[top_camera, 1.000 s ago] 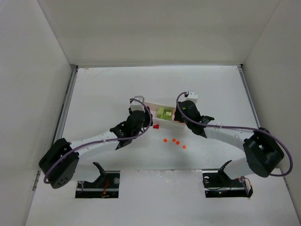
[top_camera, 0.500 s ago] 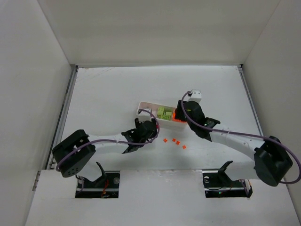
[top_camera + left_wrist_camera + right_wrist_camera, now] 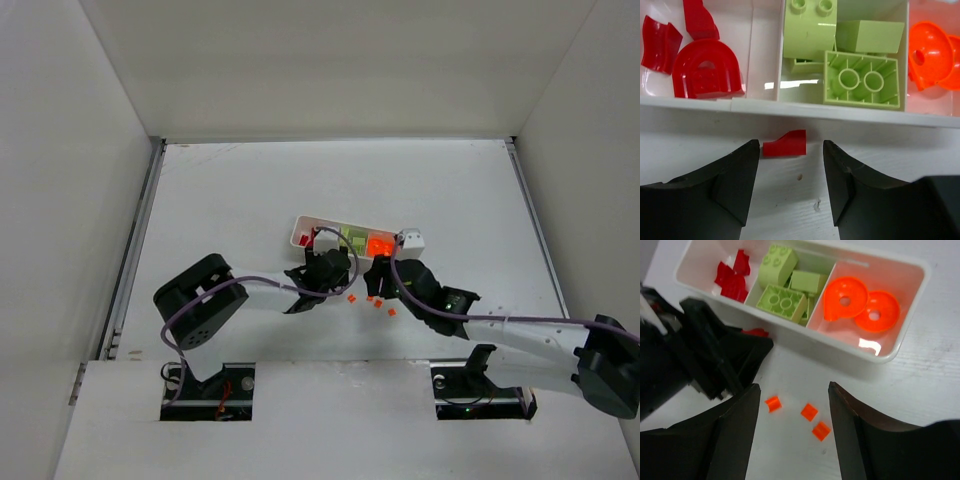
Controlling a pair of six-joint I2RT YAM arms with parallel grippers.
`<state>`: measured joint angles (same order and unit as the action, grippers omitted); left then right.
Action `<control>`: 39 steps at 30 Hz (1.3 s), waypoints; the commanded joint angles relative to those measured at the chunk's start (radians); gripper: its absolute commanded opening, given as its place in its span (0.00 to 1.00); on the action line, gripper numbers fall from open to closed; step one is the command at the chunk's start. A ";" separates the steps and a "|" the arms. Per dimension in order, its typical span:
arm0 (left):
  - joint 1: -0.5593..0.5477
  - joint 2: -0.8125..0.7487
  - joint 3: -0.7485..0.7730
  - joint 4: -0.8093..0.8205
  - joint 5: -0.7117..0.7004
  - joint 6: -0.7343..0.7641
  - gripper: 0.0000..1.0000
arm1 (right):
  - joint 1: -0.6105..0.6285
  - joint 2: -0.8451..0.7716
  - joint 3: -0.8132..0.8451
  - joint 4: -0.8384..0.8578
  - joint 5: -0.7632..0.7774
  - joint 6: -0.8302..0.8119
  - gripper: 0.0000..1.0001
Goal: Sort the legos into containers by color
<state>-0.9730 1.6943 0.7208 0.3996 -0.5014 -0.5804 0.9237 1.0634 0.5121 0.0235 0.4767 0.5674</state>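
Note:
The white tray (image 3: 298, 233) has three containers side by side: red legos (image 3: 702, 70) on the left, lime green bricks (image 3: 860, 80) in the middle, orange round pieces (image 3: 860, 302) on the right. One small red lego (image 3: 785, 143) lies on the table against the tray's front wall (image 3: 850, 114). My left gripper (image 3: 791, 146) is open, its tips on either side of that lego and not touching it. Four tiny orange legos (image 3: 772, 403) (image 3: 809, 411) (image 3: 821, 430) lie on the table in front of the tray. My right gripper (image 3: 794, 387) is open above them, holding nothing.
The two grippers are close together in front of the tray: left gripper (image 3: 322, 268), right gripper (image 3: 380, 274). The left gripper's black body (image 3: 715, 360) is just left of the right fingers. White walls enclose the table on three sides.
The right gripper has drawn back from over the tray's orange end to above the loose orange legos. The left gripper has moved from the tray's left end to its front wall by the red lego.

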 commanded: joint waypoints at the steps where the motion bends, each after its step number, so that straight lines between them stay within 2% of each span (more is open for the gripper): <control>1: 0.009 0.018 0.046 0.021 -0.005 0.014 0.49 | 0.040 -0.003 -0.023 0.016 -0.004 0.063 0.63; 3: 0.010 0.025 0.046 0.030 -0.015 0.017 0.44 | 0.063 0.012 -0.030 0.024 -0.006 0.074 0.62; 6: 0.013 0.025 0.045 0.028 -0.016 0.019 0.29 | 0.088 0.041 -0.032 0.026 -0.006 0.088 0.61; 8: 0.012 0.004 0.036 0.022 -0.012 0.022 0.24 | 0.097 0.059 -0.030 0.036 -0.006 0.091 0.60; 12: 0.000 -0.099 -0.018 0.001 -0.020 0.018 0.22 | 0.106 0.076 -0.027 0.053 -0.007 0.092 0.60; 17: -0.002 -0.327 -0.090 -0.077 -0.046 0.007 0.22 | 0.114 0.089 -0.012 0.056 -0.013 0.080 0.61; 20: 0.030 -0.461 -0.098 -0.123 -0.048 0.011 0.22 | 0.114 0.098 -0.007 0.064 -0.016 0.080 0.61; 23: 0.085 -0.499 -0.064 -0.140 -0.032 0.039 0.24 | 0.123 0.124 0.002 0.073 -0.018 0.077 0.61; 26: 0.165 -0.440 0.001 -0.139 0.009 0.079 0.26 | 0.134 0.139 0.009 0.075 -0.018 0.080 0.61; 32: 0.293 -0.214 0.126 -0.097 0.116 0.109 0.29 | 0.149 0.187 0.040 0.075 -0.020 0.060 0.63; 36: 0.319 -0.141 0.164 -0.085 0.115 0.122 0.43 | 0.149 0.251 0.080 0.056 -0.035 0.034 0.65; 39: 0.322 -0.148 0.155 -0.081 0.113 0.125 0.54 | 0.154 0.289 0.101 0.044 -0.044 0.037 0.61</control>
<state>-0.6544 1.5784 0.8387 0.2829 -0.3992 -0.4786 1.0630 1.3296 0.5621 0.0383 0.4446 0.6189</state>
